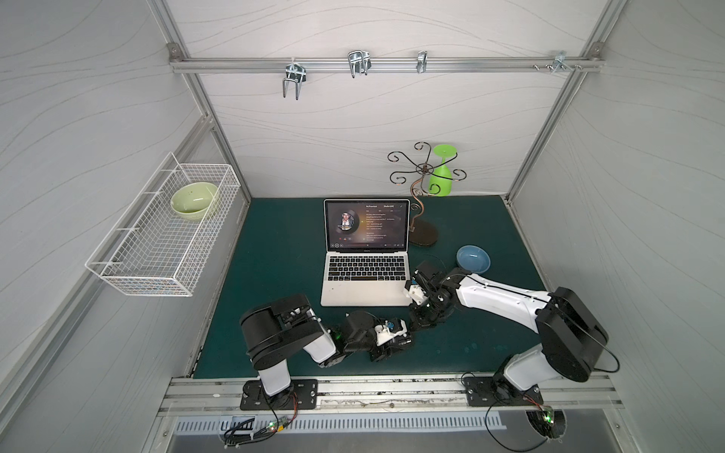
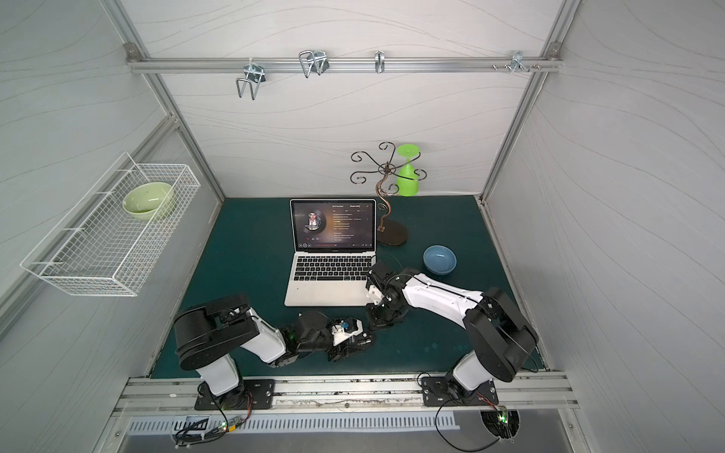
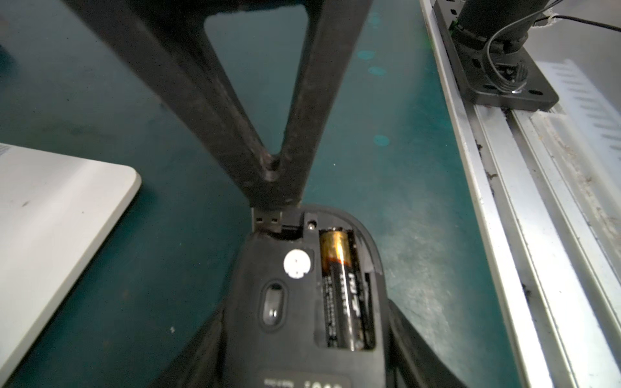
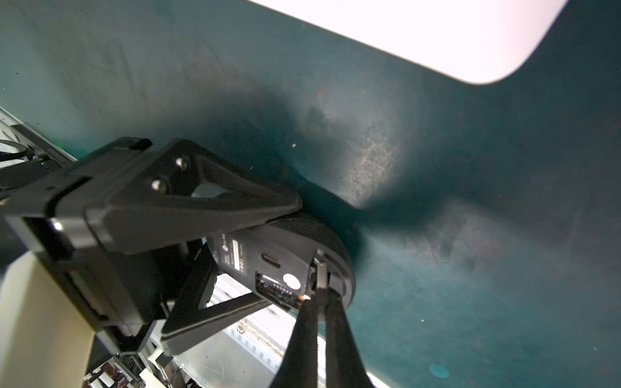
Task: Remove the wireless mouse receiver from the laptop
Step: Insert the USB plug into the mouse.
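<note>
Black mouse touching receiver; its battery lettering blurs beyond reading.

— Are both arms built alike?
— Yes; the left arm and right arm wear glossy white shells between bulky black joint housings; a thin black cable loops from the right base, far back from the hand.
— And nearer the hand?
— The left gripper has black fingers, open triangular frames; two silver screws sit at a finger's root, behind the tip.
</note>
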Tool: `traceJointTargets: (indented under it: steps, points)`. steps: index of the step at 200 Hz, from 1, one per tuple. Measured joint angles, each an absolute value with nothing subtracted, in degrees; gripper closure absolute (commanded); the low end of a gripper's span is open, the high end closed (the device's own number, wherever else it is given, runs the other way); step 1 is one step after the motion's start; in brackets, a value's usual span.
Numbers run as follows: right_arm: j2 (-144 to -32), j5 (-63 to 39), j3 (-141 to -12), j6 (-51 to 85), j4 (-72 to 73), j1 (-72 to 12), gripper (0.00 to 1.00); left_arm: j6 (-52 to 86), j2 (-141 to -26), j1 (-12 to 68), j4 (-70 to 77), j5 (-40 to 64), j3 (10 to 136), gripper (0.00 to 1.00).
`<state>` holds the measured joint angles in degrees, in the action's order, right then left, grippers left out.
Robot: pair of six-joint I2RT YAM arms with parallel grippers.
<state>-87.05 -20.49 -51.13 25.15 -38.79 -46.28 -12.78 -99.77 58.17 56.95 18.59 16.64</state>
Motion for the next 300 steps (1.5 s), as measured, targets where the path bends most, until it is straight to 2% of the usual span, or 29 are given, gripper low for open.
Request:
traceJointTargets:
  steps: [300]
  points:
    - [-86.2,-14.0,-50.3,30.2,-38.2,-52.6,1.0,-11.9,-99.5,58.5,58.1,16.8,15.6,1.0]
